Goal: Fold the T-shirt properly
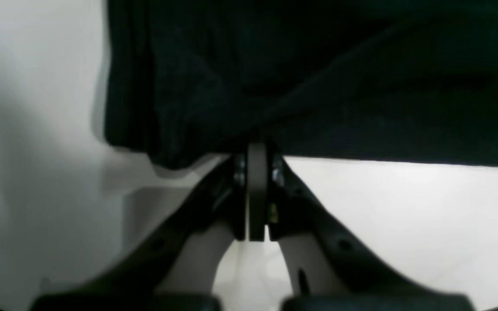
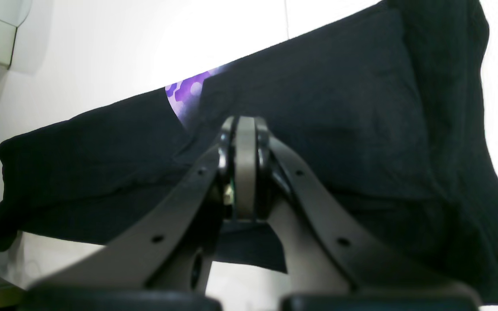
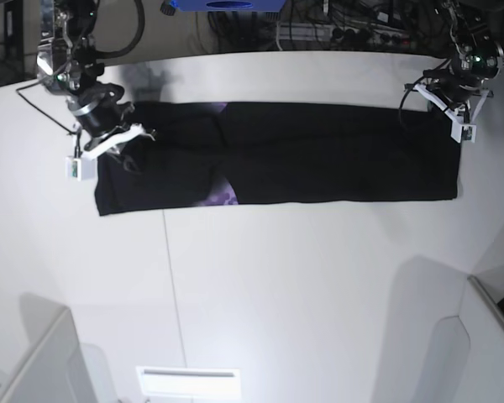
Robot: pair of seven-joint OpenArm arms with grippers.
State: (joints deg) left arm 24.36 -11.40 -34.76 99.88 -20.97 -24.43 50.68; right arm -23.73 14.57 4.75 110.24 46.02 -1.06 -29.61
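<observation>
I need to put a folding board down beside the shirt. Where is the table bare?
Bare: the wide white table in front of the T-shirt. A thinner strip runs behind it. Crowded: both shirt ends, where the right gripper and left gripper are shut on cloth.

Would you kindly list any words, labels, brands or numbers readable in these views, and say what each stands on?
No text can be read in any view.
T-shirt: its purple print shows a pattern, no letters.
White tags by the right gripper and left gripper: too small to read.
</observation>
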